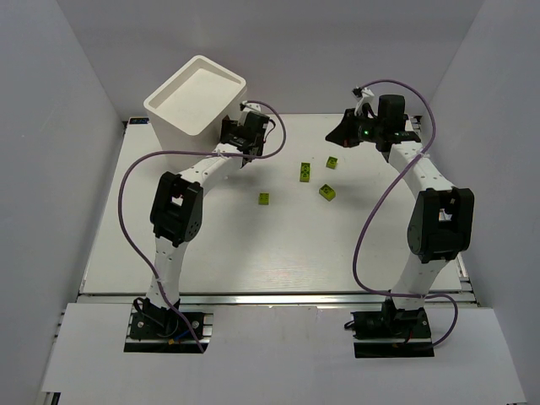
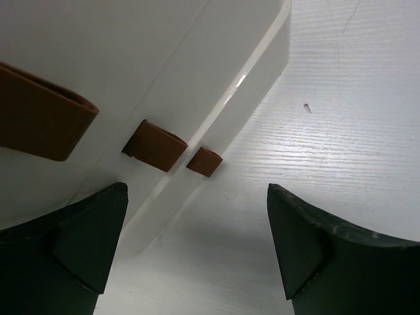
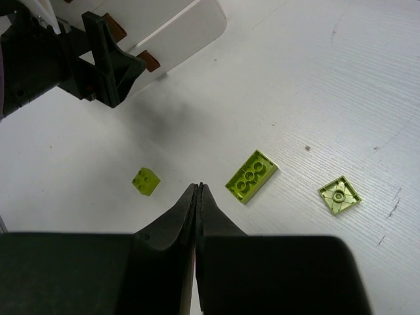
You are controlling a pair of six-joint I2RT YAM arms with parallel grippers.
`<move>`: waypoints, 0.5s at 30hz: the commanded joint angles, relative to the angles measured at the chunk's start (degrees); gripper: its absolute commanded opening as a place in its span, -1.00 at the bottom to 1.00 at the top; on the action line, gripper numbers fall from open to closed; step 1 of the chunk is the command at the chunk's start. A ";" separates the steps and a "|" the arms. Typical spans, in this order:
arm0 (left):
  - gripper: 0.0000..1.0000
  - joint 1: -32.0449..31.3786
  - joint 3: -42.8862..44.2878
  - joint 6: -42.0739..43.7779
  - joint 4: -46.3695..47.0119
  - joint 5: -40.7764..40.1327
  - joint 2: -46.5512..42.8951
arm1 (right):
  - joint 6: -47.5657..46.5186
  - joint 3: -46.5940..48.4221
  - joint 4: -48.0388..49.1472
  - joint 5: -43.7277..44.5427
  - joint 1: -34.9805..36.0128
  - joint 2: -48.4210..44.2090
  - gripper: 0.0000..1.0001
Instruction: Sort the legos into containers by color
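The drawer unit (image 1: pixel 196 103) is plain white, and its three pull tabs (image 2: pixel 155 145) are reddish brown. The counter (image 2: pixel 341 164) beneath the unit is white with a fine streaked grain. The four legos (image 1: pixel 305 172) to the right of the unit are all yellow-green. The left end effector (image 2: pixel 197 197) and the right end effector (image 3: pixel 198 187) are matte black, and the cables (image 1: pixel 393 81) are purple.
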 commanded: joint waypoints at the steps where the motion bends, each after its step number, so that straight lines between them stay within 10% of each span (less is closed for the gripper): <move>1: 0.89 0.83 -0.03 -0.25 2.21 -2.38 -1.98 | -3.49 -0.63 0.54 -4.18 0.02 -1.74 -1.00; 4: 0.59 0.22 -1.88 -1.04 2.30 2.71 -4.79 | -10.06 0.07 -1.03 -11.81 0.20 -0.87 -0.96; 8: 0.07 -0.32 -5.57 -3.50 0.90 11.67 -10.58 | -21.33 2.97 -7.18 -20.60 1.68 2.29 -0.01; 15: 0.63 0.74 -18.39 -10.18 -0.33 25.31 -28.06 | -35.06 6.05 -9.13 -16.78 7.48 8.79 0.33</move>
